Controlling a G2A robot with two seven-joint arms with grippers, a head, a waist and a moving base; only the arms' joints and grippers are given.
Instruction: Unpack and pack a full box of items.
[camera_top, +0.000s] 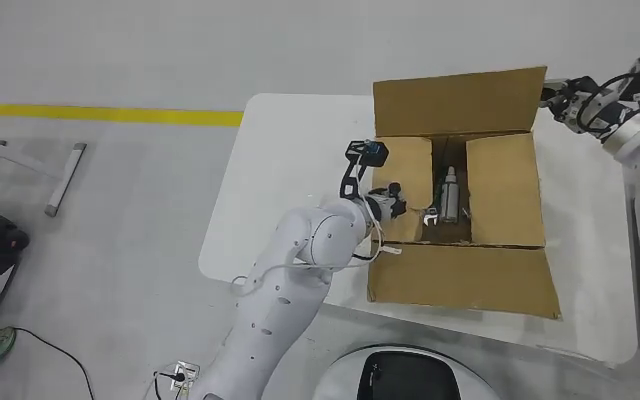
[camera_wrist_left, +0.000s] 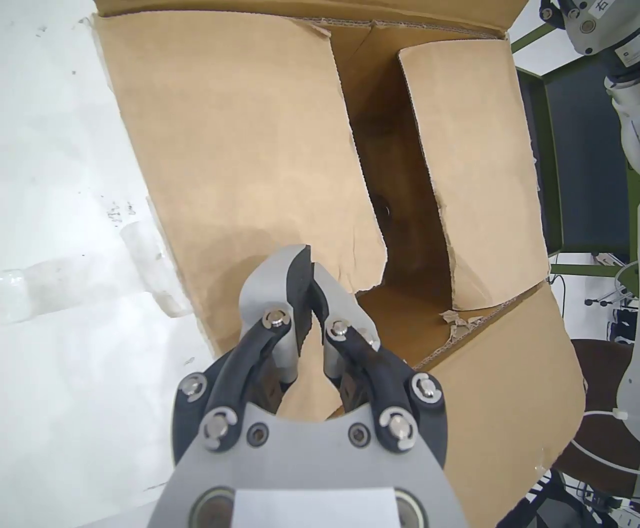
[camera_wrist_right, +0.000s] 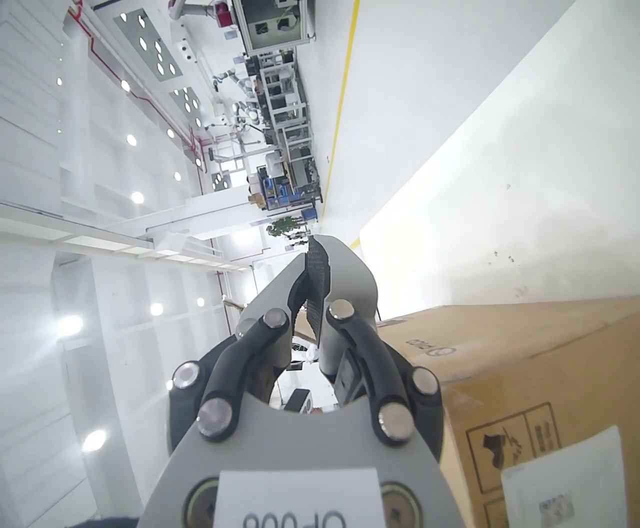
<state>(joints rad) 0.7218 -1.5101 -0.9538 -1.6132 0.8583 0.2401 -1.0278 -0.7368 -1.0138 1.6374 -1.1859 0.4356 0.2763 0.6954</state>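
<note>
On the box (camera_wrist_right: 525, 350) wall: white label (camera_wrist_right: 565, 485) beside handling symbols (camera_wrist_right: 510, 440).

Matt brown corrugated cardboard box (camera_top: 505, 190), flap edges torn and rough, sits toward 3 o'clock on a smooth white table (camera_top: 290, 180) with faint scuffs. On the left gripper (camera_wrist_left: 306, 257) and right gripper (camera_wrist_right: 316, 247): satin grey metal fingers (camera_wrist_left: 260, 292), textured black rubber pads (camera_wrist_right: 315, 277), shiny screw heads. A white paper label (camera_wrist_right: 565, 480) is on the box side.

Robotics lab hall: equipment racks (camera_wrist_right: 292, 150), yellow floor line (camera_top: 120, 114).
</note>
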